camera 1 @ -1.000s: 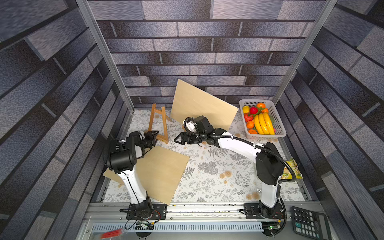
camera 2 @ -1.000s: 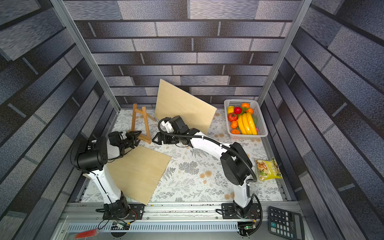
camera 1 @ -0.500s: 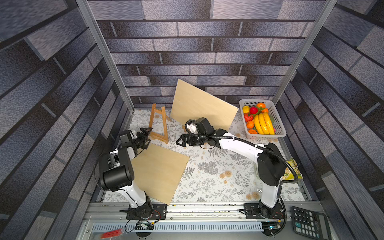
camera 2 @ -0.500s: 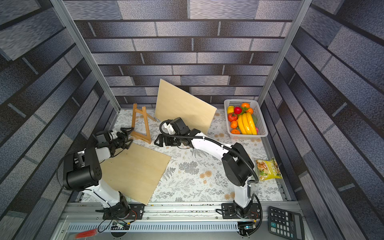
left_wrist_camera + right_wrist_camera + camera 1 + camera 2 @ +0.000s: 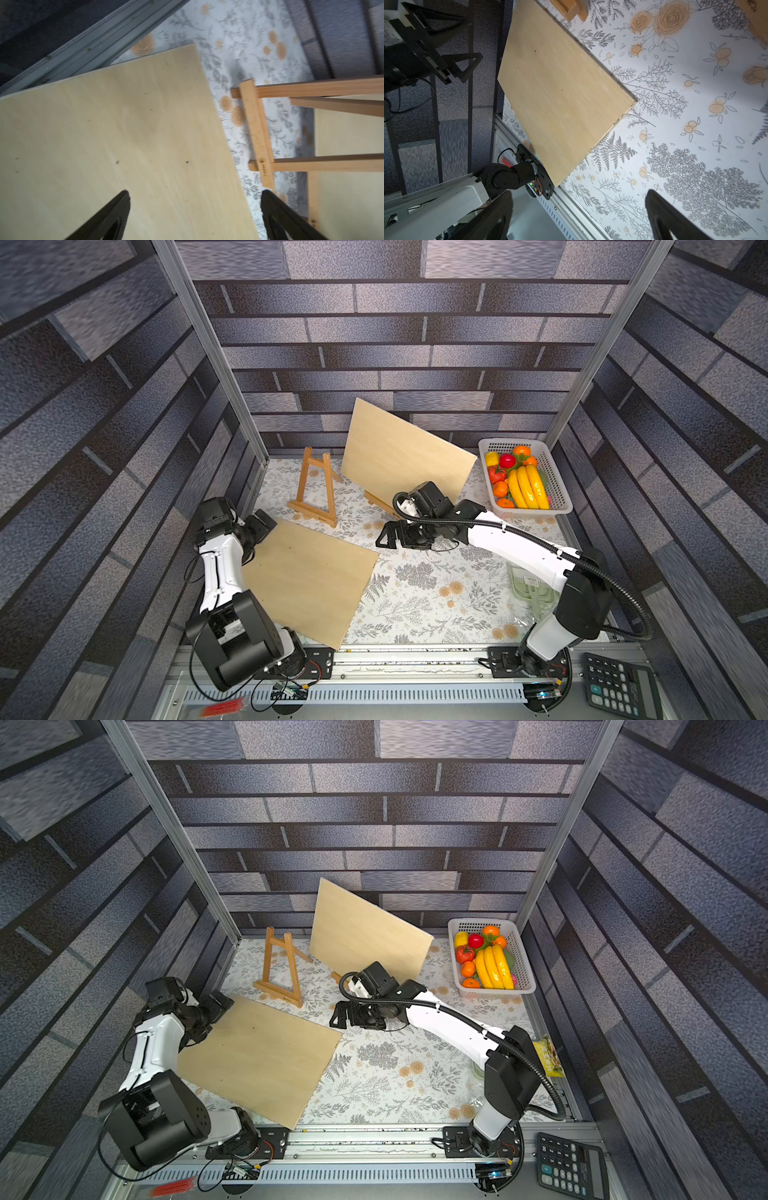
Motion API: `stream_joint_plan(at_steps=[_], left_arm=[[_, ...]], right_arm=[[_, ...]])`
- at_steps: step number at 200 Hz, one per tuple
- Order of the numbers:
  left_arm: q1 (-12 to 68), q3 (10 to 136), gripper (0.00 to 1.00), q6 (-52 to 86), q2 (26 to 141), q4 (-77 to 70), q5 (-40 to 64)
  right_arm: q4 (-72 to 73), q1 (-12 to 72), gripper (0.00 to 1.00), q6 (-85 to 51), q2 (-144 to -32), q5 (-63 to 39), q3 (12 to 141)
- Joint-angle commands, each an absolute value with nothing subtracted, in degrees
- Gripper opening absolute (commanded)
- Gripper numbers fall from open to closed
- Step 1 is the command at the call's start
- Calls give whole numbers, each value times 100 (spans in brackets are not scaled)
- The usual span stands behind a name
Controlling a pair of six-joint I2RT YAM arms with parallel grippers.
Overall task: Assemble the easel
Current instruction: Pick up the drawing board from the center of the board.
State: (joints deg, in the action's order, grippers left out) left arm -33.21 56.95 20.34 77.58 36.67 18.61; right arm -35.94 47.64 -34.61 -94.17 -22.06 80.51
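Observation:
A small wooden easel [image 5: 316,489] [image 5: 280,973] stands upright at the back left of the table. A plywood board [image 5: 309,576] [image 5: 257,1056] lies flat in front of it. My left gripper [image 5: 259,526] [image 5: 193,199] hangs open over that board's far left corner, holding nothing; the easel [image 5: 257,133] stands just beyond. My right gripper [image 5: 388,537] [image 5: 577,199] is open and empty above the cloth, to the right of the board [image 5: 562,95]. A second board [image 5: 405,452] leans upright at the back, with a wooden foot [image 5: 376,504] showing under it.
A white basket [image 5: 557,489] of toy fruit stands at the back right. A green plastic container lies under the right arm. A calculator [image 5: 615,684] sits at the front right, off the cloth. The side walls and metal posts stand close on both sides.
Both grippers have opened wider. The left gripper drew back left from the easel's base to the flat board's corner. The right gripper moved right and toward the front.

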Motion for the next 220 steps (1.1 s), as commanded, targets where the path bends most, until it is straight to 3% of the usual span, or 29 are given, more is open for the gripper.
stream_joint_plan(at_steps=[1, 89, 138, 170, 220], left_arm=[[-3516, 6009, 100, 1210, 8285, 4180, 1713], [-3701, 6349, 100, 1268, 9393, 3381, 1642], [-3771, 5779, 100, 1762, 8806, 2986, 1795], [-3923, 5724, 100, 1731, 8589, 3146, 1465], [-3736, 5715, 100, 1494, 8806, 2543, 1087]], right_arm=[[-4295, 4824, 100, -3291, -9584, -2364, 8420], [-4521, 5106, 100, -3449, -10278, -2533, 9079], [-4580, 5103, 100, -3741, -10790, -2795, 9235], [-3757, 5108, 99, -4589, -10810, -3128, 8457], [-3801, 5114, 99, -4328, -10675, -3090, 8605]])
